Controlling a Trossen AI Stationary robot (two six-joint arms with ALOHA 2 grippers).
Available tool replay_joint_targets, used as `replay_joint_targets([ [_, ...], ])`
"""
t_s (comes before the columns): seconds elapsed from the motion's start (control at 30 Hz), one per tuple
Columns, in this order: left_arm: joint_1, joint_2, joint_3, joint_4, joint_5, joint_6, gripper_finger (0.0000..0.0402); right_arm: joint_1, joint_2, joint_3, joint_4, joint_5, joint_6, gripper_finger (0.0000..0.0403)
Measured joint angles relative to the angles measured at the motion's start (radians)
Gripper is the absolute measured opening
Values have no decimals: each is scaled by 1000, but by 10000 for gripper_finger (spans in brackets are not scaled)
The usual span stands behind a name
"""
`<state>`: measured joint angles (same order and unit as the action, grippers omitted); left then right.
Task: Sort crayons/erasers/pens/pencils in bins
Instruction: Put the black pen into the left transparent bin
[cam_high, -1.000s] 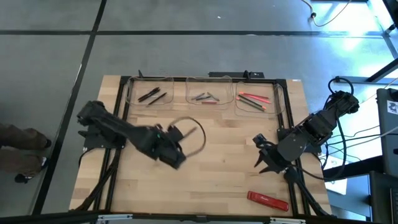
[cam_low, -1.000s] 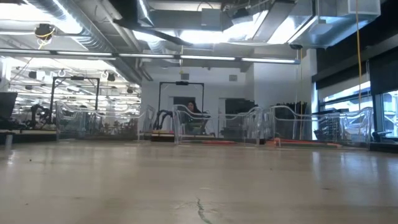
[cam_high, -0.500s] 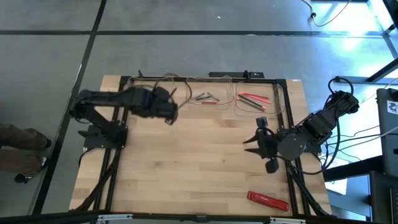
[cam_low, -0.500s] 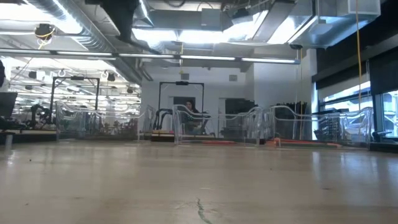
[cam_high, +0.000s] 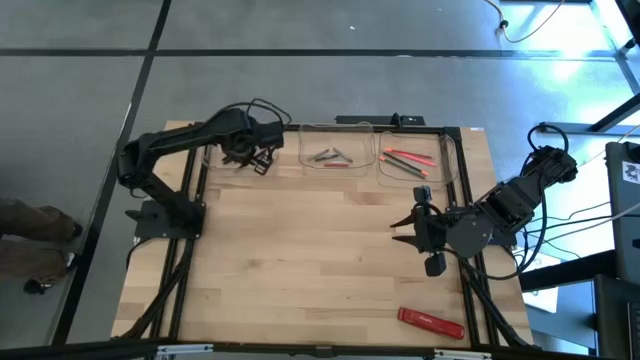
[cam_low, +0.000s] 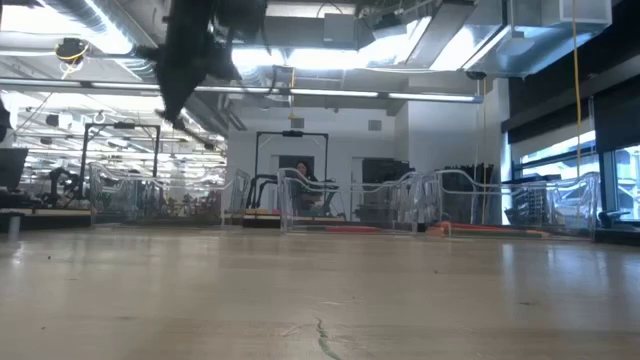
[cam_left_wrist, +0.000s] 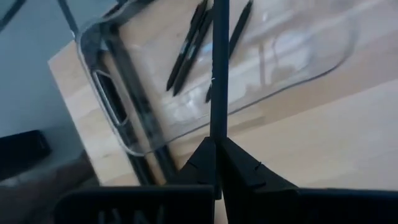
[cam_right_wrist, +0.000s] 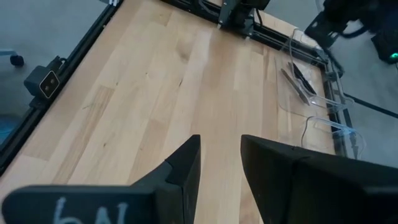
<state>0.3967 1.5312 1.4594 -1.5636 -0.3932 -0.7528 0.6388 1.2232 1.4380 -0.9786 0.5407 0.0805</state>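
Pinching a slim black pen (cam_left_wrist: 219, 68), left fingers (cam_left_wrist: 249, 176) over clear rounded bin (cam_left_wrist: 124, 134).

No legible text; red bar (cam_high: 431, 321) print perhaps unreadable.

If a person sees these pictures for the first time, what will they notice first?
The left gripper, shut on a thin black pen, hangs over the far-left clear plastic bin, where other black pens lie. A flat red bar lies alone at the wooden table's near right edge, near the waiting right gripper.
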Motion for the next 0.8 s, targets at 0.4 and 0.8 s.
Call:
replay_joint_targets([
  [0.4, 180, 0, -282, 328, 6, 340, 0, 0, 0, 0, 2, 10, 20, 116],
  [0.8, 274, 0, -343, 525, 18, 440, 17, -1, 0, 0, 3, 18, 103, 116],
])
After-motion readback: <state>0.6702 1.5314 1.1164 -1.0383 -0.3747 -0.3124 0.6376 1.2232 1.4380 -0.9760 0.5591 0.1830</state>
